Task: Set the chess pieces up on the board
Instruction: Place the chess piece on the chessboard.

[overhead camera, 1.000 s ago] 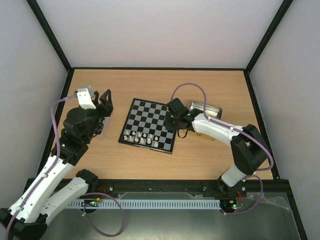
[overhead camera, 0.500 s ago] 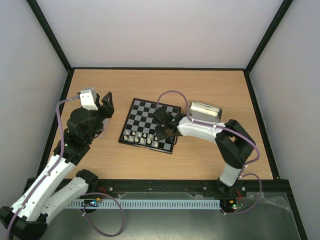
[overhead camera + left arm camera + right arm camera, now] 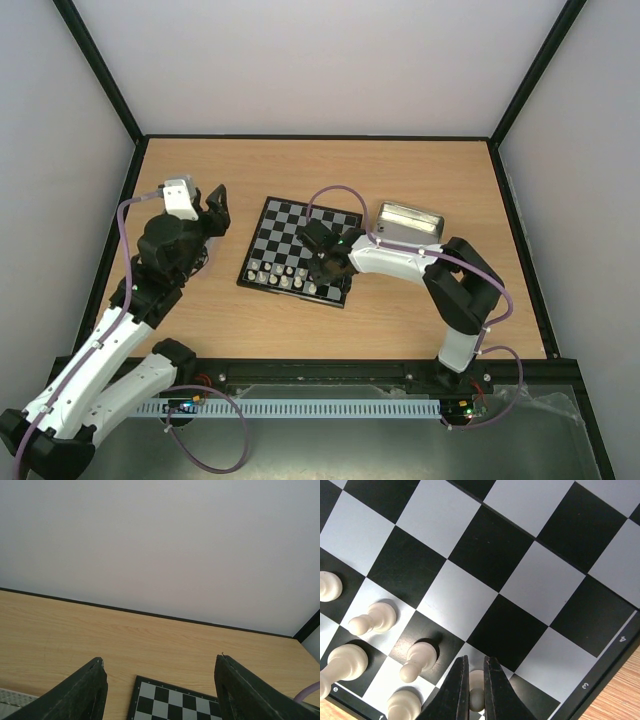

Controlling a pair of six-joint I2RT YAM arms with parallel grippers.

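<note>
We are pinching 1 white piece (image 3: 476,694) by the board (image 3: 490,545) rim in our right hand (image 3: 476,666); our left hand (image 3: 160,661) is hanging open.

The black-and-grey checked board (image 3: 300,225) lies flat, slightly skewed, on the tabletop (image 3: 400,310). Cream-white chess pieces (image 3: 283,276) stand along its near rows; another cream-white piece (image 3: 476,692) sits pinched in the right claw (image 3: 476,672).

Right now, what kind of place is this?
Likely a robot test cell: plain pale walls box in a wooden table, two white-and-black robot arms sit at its near edge, and the right gripper pinches a cream chess piece over a black-and-grey chessboard.
</note>
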